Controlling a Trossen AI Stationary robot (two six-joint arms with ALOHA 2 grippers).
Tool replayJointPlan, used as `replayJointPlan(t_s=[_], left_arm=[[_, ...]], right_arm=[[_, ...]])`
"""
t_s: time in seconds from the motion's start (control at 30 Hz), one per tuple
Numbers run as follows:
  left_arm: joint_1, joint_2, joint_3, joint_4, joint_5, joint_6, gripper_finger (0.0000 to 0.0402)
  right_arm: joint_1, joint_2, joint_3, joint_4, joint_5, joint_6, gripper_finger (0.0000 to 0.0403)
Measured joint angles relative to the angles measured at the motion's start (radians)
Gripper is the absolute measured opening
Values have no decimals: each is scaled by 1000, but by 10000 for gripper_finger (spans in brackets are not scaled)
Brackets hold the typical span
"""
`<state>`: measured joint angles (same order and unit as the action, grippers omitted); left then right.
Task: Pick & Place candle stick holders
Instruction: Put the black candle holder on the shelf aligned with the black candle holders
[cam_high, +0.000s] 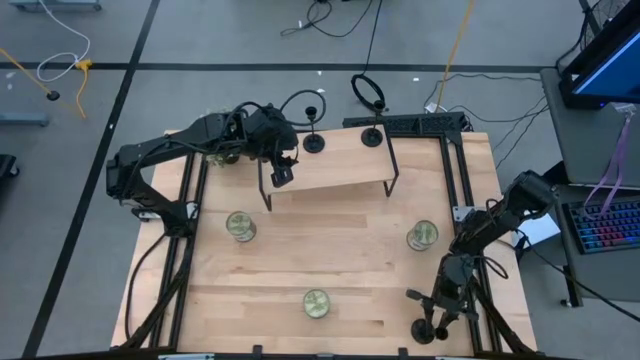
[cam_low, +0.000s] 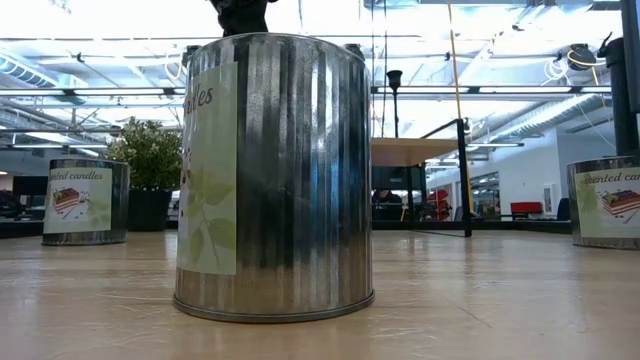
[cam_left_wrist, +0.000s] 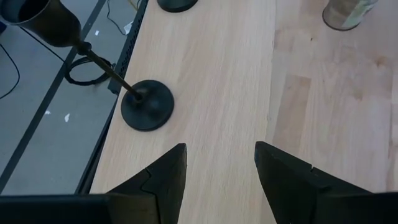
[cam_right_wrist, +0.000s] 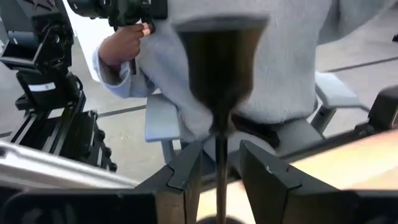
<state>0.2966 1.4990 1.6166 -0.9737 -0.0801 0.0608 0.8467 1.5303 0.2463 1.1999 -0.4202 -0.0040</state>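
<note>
Both arms are dark, jointed and matte; the left claw (cam_left_wrist: 217, 180) and the right claw (cam_right_wrist: 221, 180) each end in two angular black wedge fingers.

The table top (cam_high: 330, 270) is showing pale blond wood with light and darker plank stripes, framed by a black rail structure (cam_high: 460, 170). The candle stick holders (cam_left_wrist: 147, 104) are showing matte black, base, stem and cup alike; the one in the right wrist view (cam_right_wrist: 219, 68) is looking dark brown-black at its cup. The tin cans (cam_low: 272, 175) are gleaming in ribbed silver metal, each wearing a cream label with green leaves and script lettering. Both arms are appearing dark charcoal, fingers (cam_left_wrist: 163, 180) included. A person's sweater (cam_right_wrist: 292, 56) is showing light grey. The floor (cam_high: 90, 120) is lying grey, crossed by dark lines.
</note>
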Motion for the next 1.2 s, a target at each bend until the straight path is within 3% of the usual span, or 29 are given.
replayJointPlan(t_s=[0.17,0.33,0.47,0.67,0.8,1.03,1.2], left_arm=[[0,0,0,0,0,-18,198],[0,0,0,-1,0,-15,198],[0,0,0,0,0,-14,198],[0,0,0,45,0,-14,198],[0,0,0,94,1,-5,198],[-28,0,0,193,1,17,198],[-74,-12,0,206,0,114,198]], right_arm=[[7,4,28,-25,1,12,72],[13,4,29,-41,4,-36,14],[10,4,29,-41,9,-72,17],[-44,-3,29,-8,205,-74,8],[-116,-76,29,-28,341,-33,14],[-295,-299,30,-45,371,-358,10],[-477,-441,77,-83,465,-369,10]])
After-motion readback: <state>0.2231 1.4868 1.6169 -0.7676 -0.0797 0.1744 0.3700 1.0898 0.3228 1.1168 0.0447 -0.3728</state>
